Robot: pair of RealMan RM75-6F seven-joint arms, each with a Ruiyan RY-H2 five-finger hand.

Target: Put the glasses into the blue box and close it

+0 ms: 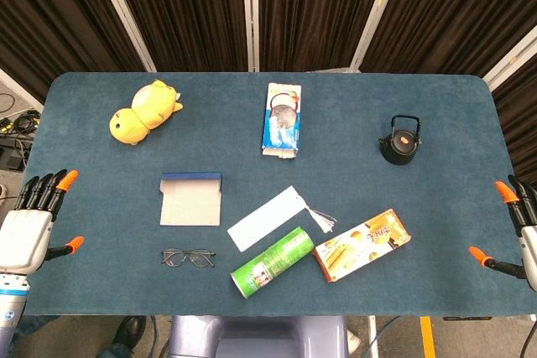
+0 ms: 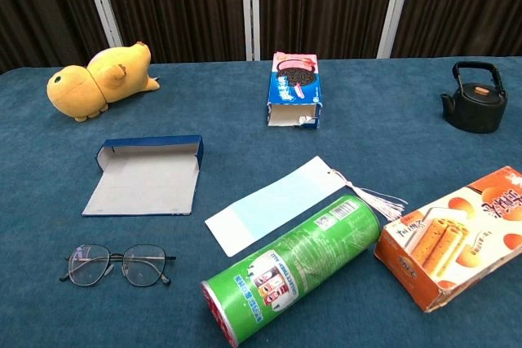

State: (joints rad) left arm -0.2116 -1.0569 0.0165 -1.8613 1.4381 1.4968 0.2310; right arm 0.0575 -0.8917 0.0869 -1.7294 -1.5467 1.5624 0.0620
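The glasses lie with thin dark frames on the blue table, near its front edge, left of centre. Just behind them the blue box lies open, its grey lid flap spread flat toward the front. My left hand hovers at the table's left edge, fingers apart and holding nothing, well left of the glasses. At the right edge my right hand is also spread and empty, far from both objects. The chest view shows neither hand.
A green chip can lies on its side right of the glasses, beside a pale bookmark and an orange snack box. Farther back are a yellow plush toy, a cookie box and a black teapot.
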